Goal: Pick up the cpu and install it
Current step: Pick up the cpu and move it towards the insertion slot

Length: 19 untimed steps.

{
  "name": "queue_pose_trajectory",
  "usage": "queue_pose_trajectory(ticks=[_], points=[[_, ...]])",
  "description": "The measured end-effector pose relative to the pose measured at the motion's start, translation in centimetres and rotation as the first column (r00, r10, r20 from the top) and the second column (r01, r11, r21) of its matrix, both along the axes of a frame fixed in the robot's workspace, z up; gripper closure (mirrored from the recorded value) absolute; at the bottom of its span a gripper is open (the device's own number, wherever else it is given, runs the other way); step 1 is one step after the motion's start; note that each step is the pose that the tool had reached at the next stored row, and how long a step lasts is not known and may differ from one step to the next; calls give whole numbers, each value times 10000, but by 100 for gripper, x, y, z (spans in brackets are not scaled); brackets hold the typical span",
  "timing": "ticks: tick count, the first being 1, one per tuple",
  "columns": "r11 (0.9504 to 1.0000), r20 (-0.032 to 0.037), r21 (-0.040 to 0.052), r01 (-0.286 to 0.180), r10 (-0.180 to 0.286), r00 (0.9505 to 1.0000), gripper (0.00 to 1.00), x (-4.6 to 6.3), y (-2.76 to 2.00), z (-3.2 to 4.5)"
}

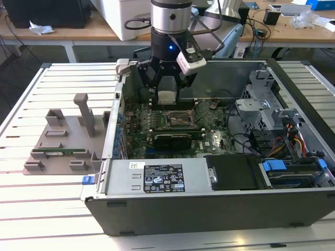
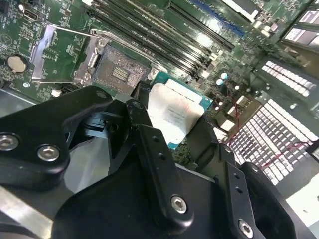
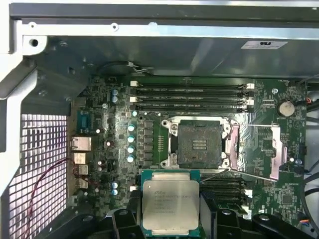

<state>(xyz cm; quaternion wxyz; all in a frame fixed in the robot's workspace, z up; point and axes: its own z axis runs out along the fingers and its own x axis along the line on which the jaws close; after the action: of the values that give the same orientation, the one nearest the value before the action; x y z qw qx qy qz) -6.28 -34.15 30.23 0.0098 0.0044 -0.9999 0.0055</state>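
The cpu, a square chip with a silver-grey metal top and a thin green edge, hangs flat between the black fingers of my gripper, which is shut on it. In the exterior view the cpu is a pale square held by the gripper above the motherboard, inside the open computer case. It sits a little to the far side of the open socket. The socket is uncovered, with its contact field showing. The second wrist view shows the cpu close beside the socket, raised off the board.
The socket's metal load plate is swung open to one side. Memory slots run along the board near the case's back wall. A power supply and drive bays fill the case's near side. A grey fixture holds a green memory stick.
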Motion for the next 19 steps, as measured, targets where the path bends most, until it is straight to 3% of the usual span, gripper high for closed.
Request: queue_pose_trajectory(ticks=[9, 11, 16, 19], points=[[10000, -12, -30, -1, 1, 10000, 45, 228, 164, -194], [10000, -13, -30, -1, 1, 10000, 45, 249, 182, -223], [10000, -20, -40, -2, 2, 10000, 45, 343, 252, -384], [10000, -22, -74, -1, 1, 10000, 45, 419, 256, -438]])
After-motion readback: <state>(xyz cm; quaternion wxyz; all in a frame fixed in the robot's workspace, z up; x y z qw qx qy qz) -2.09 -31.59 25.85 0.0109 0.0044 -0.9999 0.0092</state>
